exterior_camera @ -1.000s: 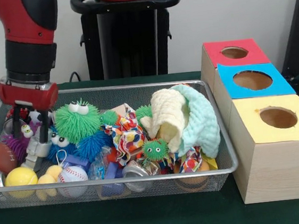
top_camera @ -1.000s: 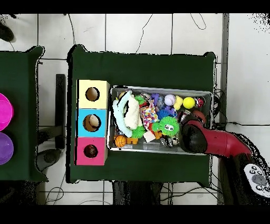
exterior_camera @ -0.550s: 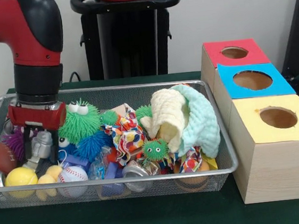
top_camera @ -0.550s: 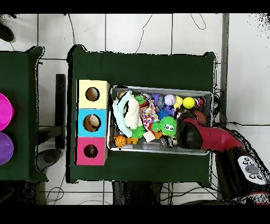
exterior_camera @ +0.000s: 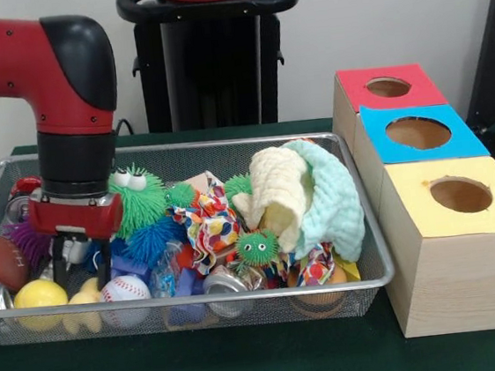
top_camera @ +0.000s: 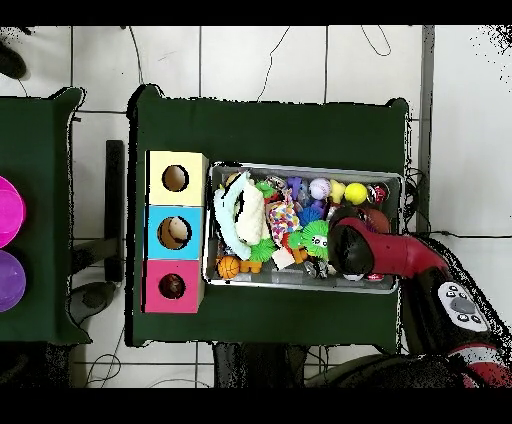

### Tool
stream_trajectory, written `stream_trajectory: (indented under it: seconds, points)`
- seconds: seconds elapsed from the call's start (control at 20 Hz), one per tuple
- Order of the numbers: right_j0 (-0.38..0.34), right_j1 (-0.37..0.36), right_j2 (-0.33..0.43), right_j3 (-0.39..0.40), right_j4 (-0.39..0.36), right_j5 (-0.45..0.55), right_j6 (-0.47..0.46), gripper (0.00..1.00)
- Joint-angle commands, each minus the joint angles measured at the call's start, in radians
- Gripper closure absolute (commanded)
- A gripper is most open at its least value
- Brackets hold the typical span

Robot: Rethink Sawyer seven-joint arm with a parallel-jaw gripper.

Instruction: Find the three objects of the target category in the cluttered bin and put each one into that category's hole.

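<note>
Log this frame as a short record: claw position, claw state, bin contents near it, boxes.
claw: down inside the wire bin, at its left end in the front view
claw state: fingers apart, nothing visibly held
near claw: baseball, yellow ball, brown football, green fuzzy toy with eyes
boxes: red box, blue box, yellow box in a row beside the bin

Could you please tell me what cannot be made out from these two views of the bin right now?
- Gripper, overhead view: the arm covers it.
- Toys beneath the arm, overhead view: hidden.
- Bin bottom layer, front view: buried under the cream and mint cloths and the upper toys.
- Red box and yellow box interiors: too dark overhead; the front view does not reach their floors.
</note>
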Motion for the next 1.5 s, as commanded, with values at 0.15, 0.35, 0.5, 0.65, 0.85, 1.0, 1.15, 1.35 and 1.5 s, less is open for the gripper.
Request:
stream_trajectory:
  seconds: [0.15,0.35,0.5,0.65,0.85,1.0,1.15,1.35,1.5]
  points:
    - [-0.013,0.096,0.072,-0.101,-0.077,-0.047,0.008,0.00]
    - [-0.003,0.108,0.059,-0.108,-0.081,-0.060,0.026,0.00]
    - [0.024,0.127,0.015,-0.131,-0.080,-0.060,0.036,0.00]
    - [-0.011,0.138,0.065,-0.127,-0.095,-0.056,0.015,0.00]
    - [-0.114,0.150,0.231,-0.096,-0.144,-0.047,-0.030,0.00]
    - [-0.149,0.174,0.280,-0.102,-0.190,-0.057,-0.037,0.00]
    - [-0.163,0.185,0.304,-0.114,-0.221,-0.059,-0.035,0.00]
    - [-0.194,0.211,0.351,-0.133,-0.251,-0.042,-0.044,0.00]
    - [-0.225,0.233,0.402,-0.122,-0.252,-0.010,-0.052,0.00]
